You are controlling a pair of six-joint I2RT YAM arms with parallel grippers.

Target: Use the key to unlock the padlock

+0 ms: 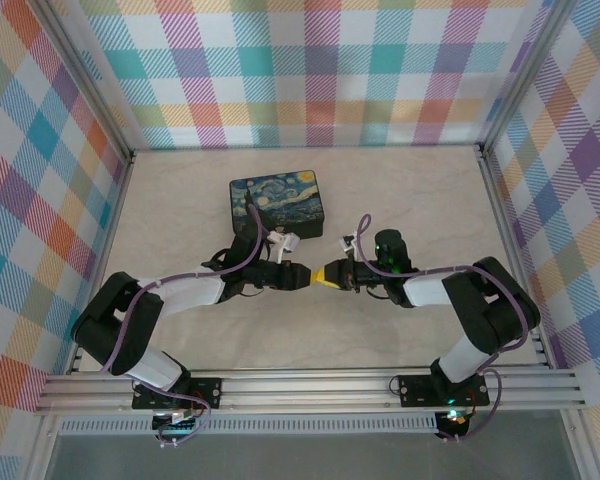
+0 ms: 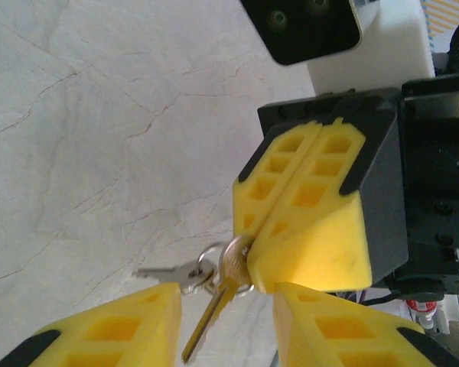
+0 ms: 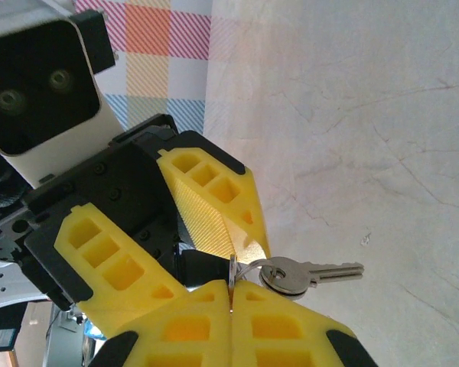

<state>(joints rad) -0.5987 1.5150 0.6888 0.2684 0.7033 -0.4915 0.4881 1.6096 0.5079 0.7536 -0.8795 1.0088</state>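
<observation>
Yellow fingers (image 2: 115,329) of my left hand (image 2: 228,300) frame the bottom of the left wrist view. They stand apart and neither looks to be touching metal, so that hand is open. Right in the gap hangs the brass key (image 2: 214,302), and that's the one to watch. Its head is up at the tip of my right hand (image 2: 251,233), whose fingers are pressed flat together on it, as best I can judge. The blade slants down toward my left wrist, so its long axis runs almost straight into my left hand's opening. A key ring (image 2: 200,264) sits at the head, and a silver key (image 2: 164,273) sticks out sideways from it over the pale counter (image 2: 99,153), clear of both hands.

From above, my two hands meet tip to tip in mid-counter, with the painted box (image 1: 277,205) just beyond them. So the key is up off the counter in the right hand's pinch, and the left hand is nearest its blade. My call — closing the left now would catch the blade rather than the head, so that angle is what matters.
</observation>
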